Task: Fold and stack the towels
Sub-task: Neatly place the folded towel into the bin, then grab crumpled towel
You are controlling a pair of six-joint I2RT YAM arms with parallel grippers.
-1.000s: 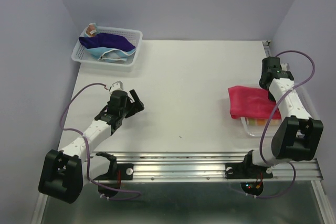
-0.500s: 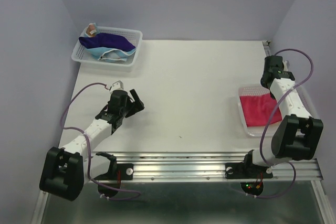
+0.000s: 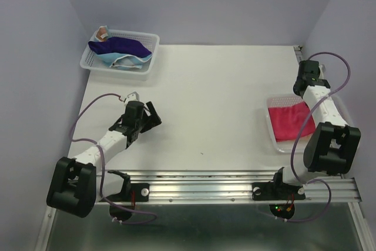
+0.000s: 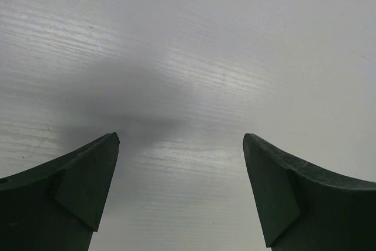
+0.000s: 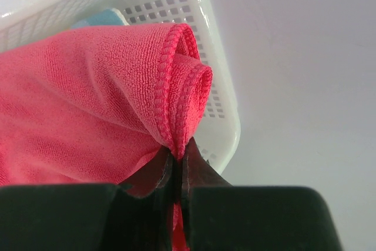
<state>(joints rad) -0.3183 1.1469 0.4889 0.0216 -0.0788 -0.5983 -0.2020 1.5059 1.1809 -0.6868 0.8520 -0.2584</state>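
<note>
A bright pink towel (image 3: 287,123) lies in a white mesh basket (image 3: 274,100) at the right edge of the table. My right gripper (image 3: 304,97) is shut on the towel's far right corner. In the right wrist view the jaws (image 5: 178,160) pinch a rolled hem of the pink towel (image 5: 88,98), above the basket wall (image 5: 218,86). A bit of light blue cloth (image 5: 100,19) shows under the pink one. My left gripper (image 3: 154,114) is open and empty, low over bare table (image 4: 182,86). A navy-purple towel (image 3: 121,45), a light blue towel (image 3: 113,59) and a patterned towel (image 3: 104,32) lie in the back-left basket (image 3: 150,60).
Lilac walls close in the left, back and right sides. The right basket sits close to the right wall. A metal rail (image 3: 235,180) runs along the near edge by the arm bases.
The pink towel has been pulled right, off the basket's left rim, and now lies inside it. My right gripper has moved back and right. The left arm has barely shifted.
</note>
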